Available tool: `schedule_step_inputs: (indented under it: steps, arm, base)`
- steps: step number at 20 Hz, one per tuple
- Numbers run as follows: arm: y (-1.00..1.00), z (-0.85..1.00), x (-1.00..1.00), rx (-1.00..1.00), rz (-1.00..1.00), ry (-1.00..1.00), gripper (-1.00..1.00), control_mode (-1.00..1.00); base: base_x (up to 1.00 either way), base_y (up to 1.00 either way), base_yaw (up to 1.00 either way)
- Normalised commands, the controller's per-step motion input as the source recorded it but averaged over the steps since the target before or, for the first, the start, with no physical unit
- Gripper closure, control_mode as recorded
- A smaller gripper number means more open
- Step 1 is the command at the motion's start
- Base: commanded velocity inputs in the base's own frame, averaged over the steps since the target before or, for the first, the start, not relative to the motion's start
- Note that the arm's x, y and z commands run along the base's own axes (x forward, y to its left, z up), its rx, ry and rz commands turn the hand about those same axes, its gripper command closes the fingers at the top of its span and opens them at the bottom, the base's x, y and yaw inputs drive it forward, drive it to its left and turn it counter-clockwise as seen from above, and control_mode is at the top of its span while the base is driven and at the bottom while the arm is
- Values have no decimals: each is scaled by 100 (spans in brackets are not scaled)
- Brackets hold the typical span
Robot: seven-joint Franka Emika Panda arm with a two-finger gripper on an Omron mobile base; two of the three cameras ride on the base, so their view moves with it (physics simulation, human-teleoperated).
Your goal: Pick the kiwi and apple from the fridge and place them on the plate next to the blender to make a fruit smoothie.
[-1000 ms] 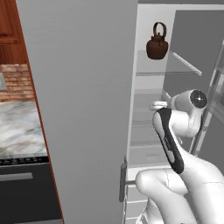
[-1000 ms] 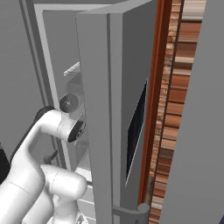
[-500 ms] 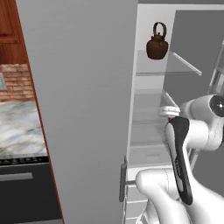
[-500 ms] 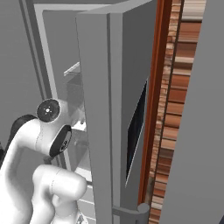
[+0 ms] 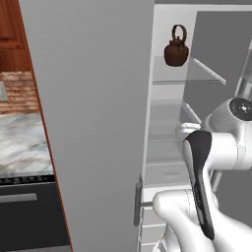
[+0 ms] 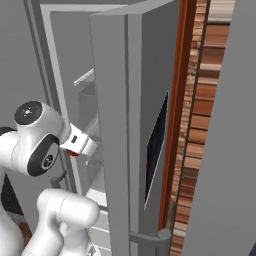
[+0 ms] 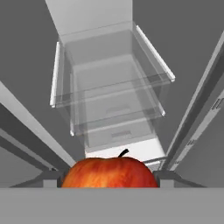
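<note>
Your pincer point(image 7: 109, 183) pinches the apple point(image 7: 109, 173), which sits between the two fingertips right at the bottom of the hand view, its stem up. Ahead of it you see the open fridge point(image 5: 167, 128) with its pale interior and glass shelves point(image 7: 113, 87). A dark brown kettle point(image 5: 176, 48) stands on an upper shelf.

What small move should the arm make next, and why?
Probably draw the apple straight back out of the fridge: it sits between the jaws, with the glass shelves behind it, so it seems gripped and ready to go to the plate.
</note>
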Motion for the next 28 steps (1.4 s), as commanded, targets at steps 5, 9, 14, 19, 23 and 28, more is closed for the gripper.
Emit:
schedule_step_inputs:
  steps: [5, 9, 14, 19, 23, 28]
  arm:
    - [0, 0, 0, 0, 0, 0, 100, 100]
    - [0, 0, 0, 0, 0, 0, 100, 100]
    - [0, 0, 0, 0, 0, 0, 100, 100]
    - [0, 0, 0, 0, 0, 0, 100, 100]
    - [0, 0, 0, 0, 0, 0, 100, 100]
    - [0, 0, 0, 0, 0, 0, 100, 100]
  base:
    - [-98, 54, 0]
    - [-100, 88, 15]
    - [-98, 100, 30]
    - [-85, 99, 45]
    - [-78, 93, 52]
    - [-50, 71, 63]
